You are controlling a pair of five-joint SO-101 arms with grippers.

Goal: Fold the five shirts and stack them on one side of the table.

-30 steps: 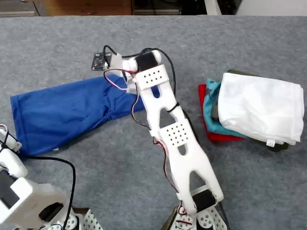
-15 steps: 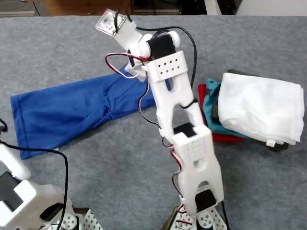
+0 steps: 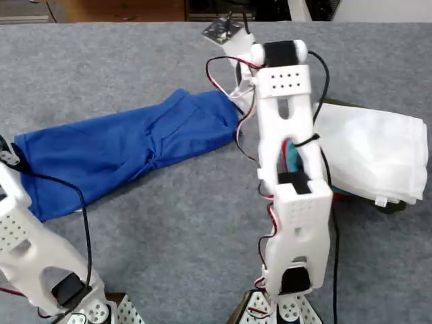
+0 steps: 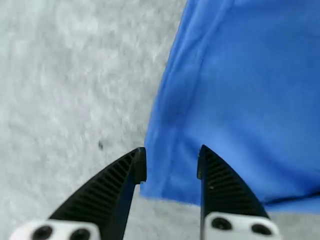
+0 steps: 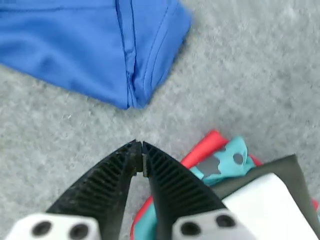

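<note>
A blue shirt, folded into a long strip, lies across the left half of the grey table. My left gripper hovers open over the left end of the blue shirt, one finger above the cloth's corner and one above the table. The right arm stands tall between the blue shirt and the stack. My right gripper is shut on nothing, above bare table past the blue shirt's right end. A white folded shirt tops the stack at the right.
Under the white shirt lie a dark one, a teal one and a red one. The left arm rises from the near left corner. Wires hang along both arms.
The right arm left the blue shirt's right end where it lay, then rose and swung toward the stack. The left arm came up to the shirt's left end.
</note>
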